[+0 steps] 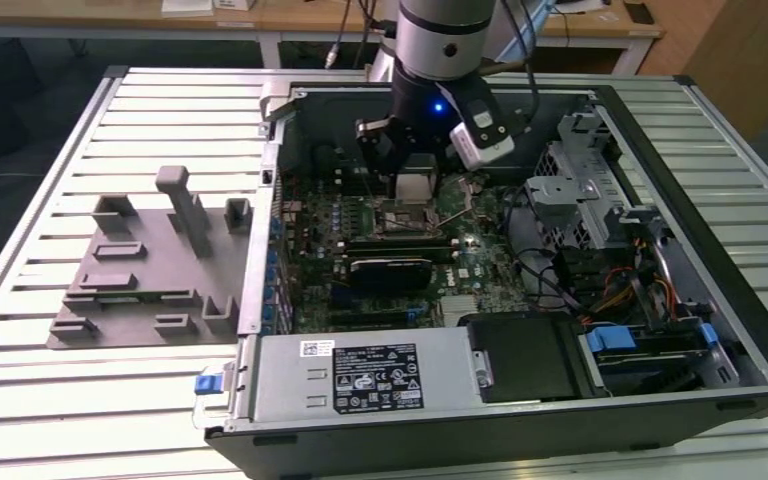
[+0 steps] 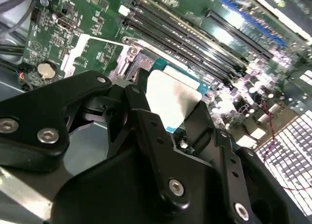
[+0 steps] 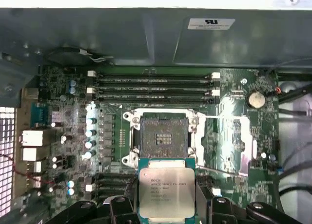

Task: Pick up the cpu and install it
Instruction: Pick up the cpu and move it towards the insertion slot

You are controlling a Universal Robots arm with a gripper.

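The cpu [image 3: 166,191], a flat square chip with a pale silver top and a green rim, is held by its two side edges in my gripper [image 3: 166,200], which is shut on it. In the first wrist view it hangs just short of the open black socket [image 3: 163,135] on the green motherboard [image 3: 112,131], with the socket's metal load frame [image 3: 229,146] swung aside. The second wrist view shows the cpu [image 2: 171,92] between the black fingers [image 2: 143,104], above the board. In the exterior view my gripper [image 1: 416,188] is inside the open computer case [image 1: 744,340], over the board's middle.
Memory slots [image 3: 151,85] run beside the socket. A power supply [image 1: 357,375] fills the case's near corner, with drive bays and cables [image 1: 598,215] on the exterior view's right. A grey plastic fixture [image 1: 144,270] with upright blocks sits on the slatted table [image 1: 37,400] on the left.
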